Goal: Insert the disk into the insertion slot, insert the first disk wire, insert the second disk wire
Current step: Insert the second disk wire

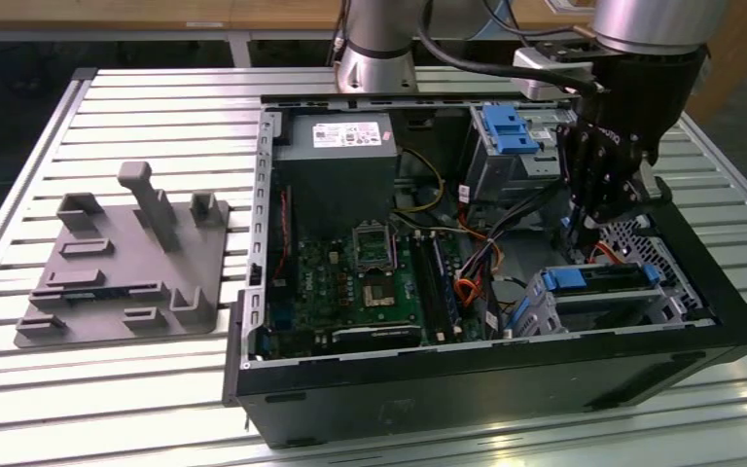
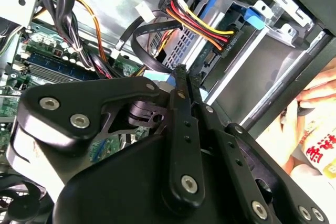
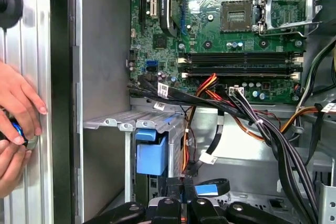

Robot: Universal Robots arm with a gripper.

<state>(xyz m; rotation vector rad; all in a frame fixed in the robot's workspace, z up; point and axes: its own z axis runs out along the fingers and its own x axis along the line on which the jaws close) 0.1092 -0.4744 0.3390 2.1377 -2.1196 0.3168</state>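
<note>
Blue plastic frames the disk (image 1: 601,279), which already sits inside the insertion slot (image 1: 607,302), the low silver metal cage in a corner of the open computer case (image 1: 478,379). The robot's hand (image 1: 603,216) hangs just above that cage, pointing down into the case. In the second wrist view its black fingers (image 2: 181,98) stand pressed close together, with a blue-tipped connector (image 2: 157,77) seen just past their tips; whether they actually pinch it cannot be told. Beyond the hand in that view, a bundle of red, yellow and black wires (image 2: 202,27) is plugged into the rear of the drive. In the first wrist view the green motherboard (image 3: 231,35) lies further on from the hand, and black cables (image 3: 247,116) cross between them. A person's hands (image 3: 16,114) hold a small object outside the case wall. A grey fixture (image 1: 121,268) lies on the worktop well apart from the hand.
</note>
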